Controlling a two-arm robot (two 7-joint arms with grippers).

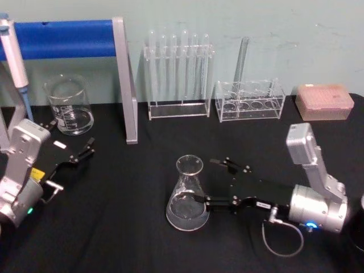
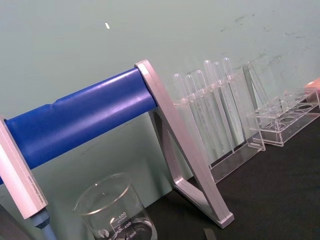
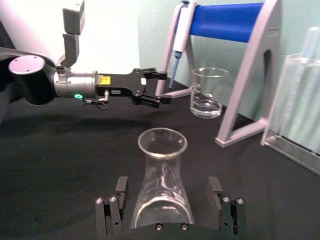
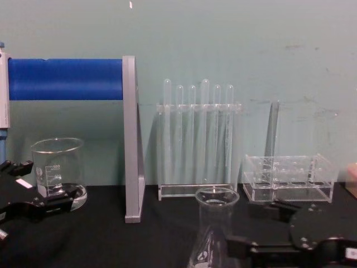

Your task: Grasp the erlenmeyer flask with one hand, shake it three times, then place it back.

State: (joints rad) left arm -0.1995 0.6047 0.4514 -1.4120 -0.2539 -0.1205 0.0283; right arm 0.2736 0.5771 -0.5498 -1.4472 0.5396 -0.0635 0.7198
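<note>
The erlenmeyer flask (image 1: 186, 196) stands upright on the black table, clear glass with a wide base and flared rim. My right gripper (image 1: 203, 181) reaches in from the right and is open, one finger on each side of the flask. In the right wrist view the flask (image 3: 161, 185) sits between the two fingers (image 3: 120, 186) with a gap at each side. The chest view shows the flask (image 4: 213, 234) low at centre beside the right gripper (image 4: 254, 229). My left gripper (image 1: 85, 151) hangs open at the left, holding nothing, near the beaker (image 1: 69, 108).
A blue-barred stand (image 1: 68, 37) with a pipette (image 1: 14, 57) is at the back left. A rack of test tubes (image 1: 177, 74), a second clear rack (image 1: 249, 99) and a pink tip box (image 1: 324, 102) line the back wall.
</note>
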